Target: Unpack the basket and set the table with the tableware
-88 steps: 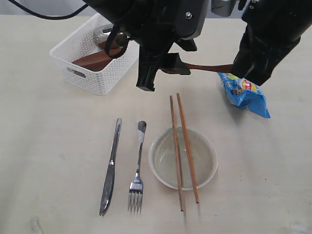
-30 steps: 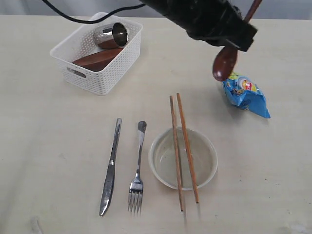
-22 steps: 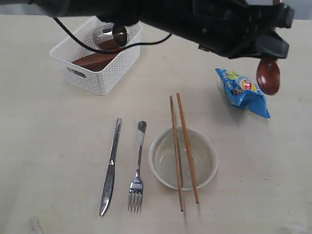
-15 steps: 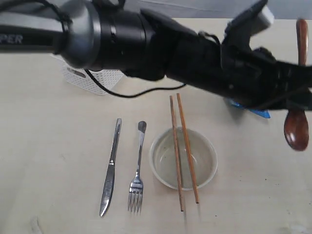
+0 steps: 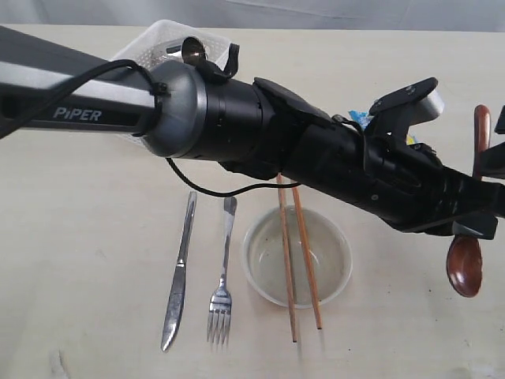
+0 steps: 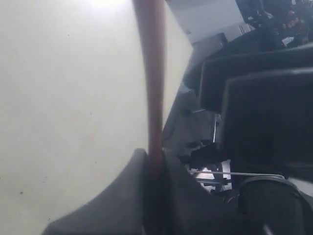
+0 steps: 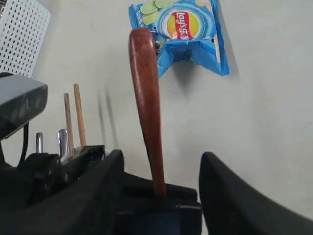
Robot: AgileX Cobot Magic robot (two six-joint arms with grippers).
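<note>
At the far left of the table, the white basket is seen only in part, being covered by the left arm, which is stretched from the left edge across to the right edge. Nearer, the knife and the fork are laid side by side, apart, with the fork's tines pointing to the near edge. Just right of the fork the cream bowl is set, and the two chopsticks are rested across its rim, running from far to near. Farther back and to the right, the blue snack bag is laid flat on the table. At the right edge, the dark red-brown spoon is held about level, bowl toward the near edge, its handle clamped in the narrowly closed left hand. The spoon is clear of the table. The right hand is partly open, with one finger on each side of the spoon's handle and neither pressed against it.
</note>
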